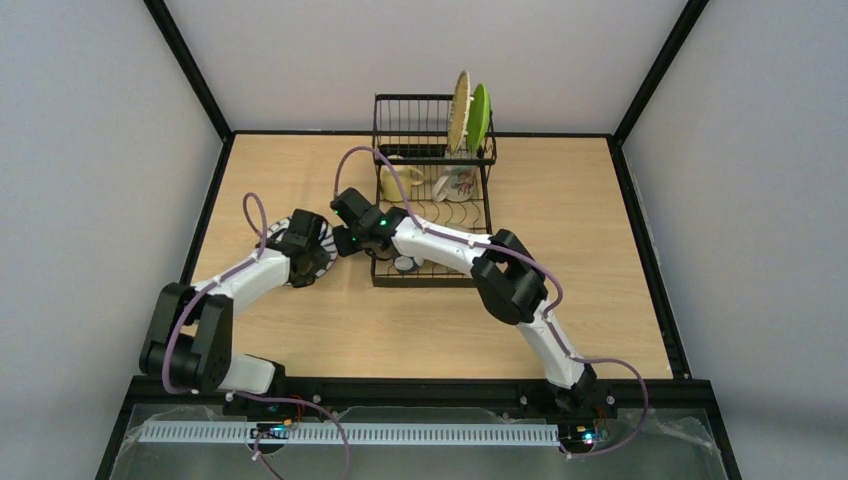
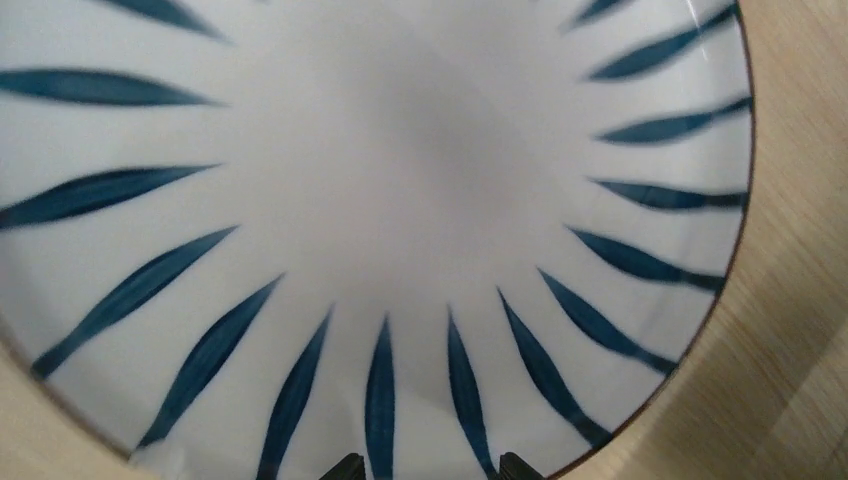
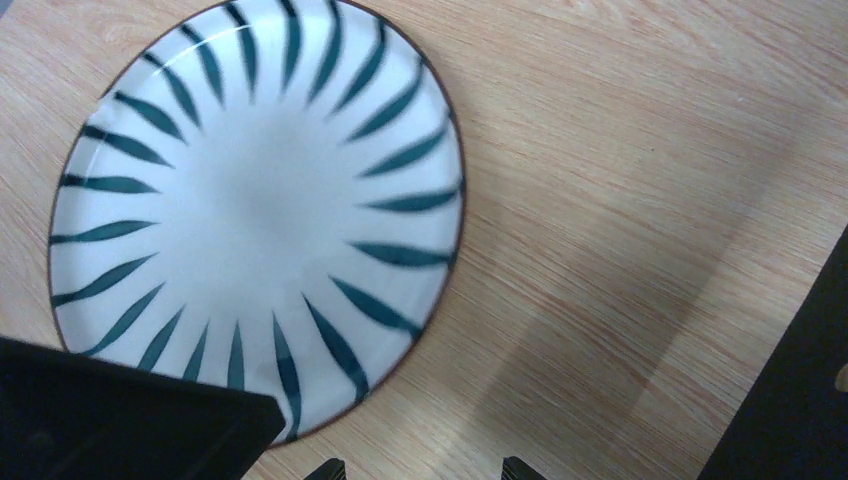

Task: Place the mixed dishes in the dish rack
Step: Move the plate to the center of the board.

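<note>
Striped plate (image 3: 255, 215) — flat on the surface (image 3: 620, 150), eight o'clock of the rack (image 1: 400, 122). We judge it stiff, slick, breakable; grip the rim. Left jaws, right jaws — apart, empty.

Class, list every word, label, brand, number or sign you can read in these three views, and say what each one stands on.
No readable text in any view.
Teal-striped white plate: painted stripes only, no lettering.
Dish rack: no label visible.
White dish in the rack: coloured marks, too small to read.
</note>
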You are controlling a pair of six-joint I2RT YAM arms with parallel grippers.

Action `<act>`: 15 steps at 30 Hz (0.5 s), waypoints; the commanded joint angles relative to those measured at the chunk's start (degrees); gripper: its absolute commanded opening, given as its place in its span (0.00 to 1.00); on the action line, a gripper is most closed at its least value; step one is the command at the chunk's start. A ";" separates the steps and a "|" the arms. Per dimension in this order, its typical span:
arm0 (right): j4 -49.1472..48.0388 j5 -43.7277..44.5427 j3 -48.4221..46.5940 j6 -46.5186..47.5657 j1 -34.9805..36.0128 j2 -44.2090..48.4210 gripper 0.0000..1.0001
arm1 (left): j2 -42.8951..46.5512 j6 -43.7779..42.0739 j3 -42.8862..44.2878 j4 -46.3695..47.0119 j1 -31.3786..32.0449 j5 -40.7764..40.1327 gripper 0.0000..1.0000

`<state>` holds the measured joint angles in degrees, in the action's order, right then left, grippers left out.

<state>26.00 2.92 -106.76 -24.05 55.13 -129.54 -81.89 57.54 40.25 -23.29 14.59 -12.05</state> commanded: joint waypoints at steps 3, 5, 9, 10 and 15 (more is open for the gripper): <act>2.14 -0.10 -3.91 0.28 0.06 0.99 0.89 | 4.63 1.13 2.63 -12.20 -1.04 0.45 0.85; 3.40 -0.10 -6.25 0.09 0.07 -0.28 0.89 | 5.32 0.39 4.01 -13.47 -1.68 0.53 0.86; 5.54 -0.40 -10.34 -1.12 -0.03 -2.81 0.89 | 7.54 -0.46 5.45 -15.37 -2.91 0.45 0.88; 6.00 -0.56 -11.18 -1.46 -0.06 -3.54 0.89 | 8.25 -0.61 5.32 -15.63 -3.35 0.34 0.89; 8.00 -1.17 -14.60 -2.68 -0.11 -6.95 0.89 | 11.23 -2.47 4.77 -17.18 -5.93 0.28 0.90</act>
<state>29.69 2.20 -118.93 -25.15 55.13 -132.27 -72.77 56.97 44.66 -37.08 10.46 -11.35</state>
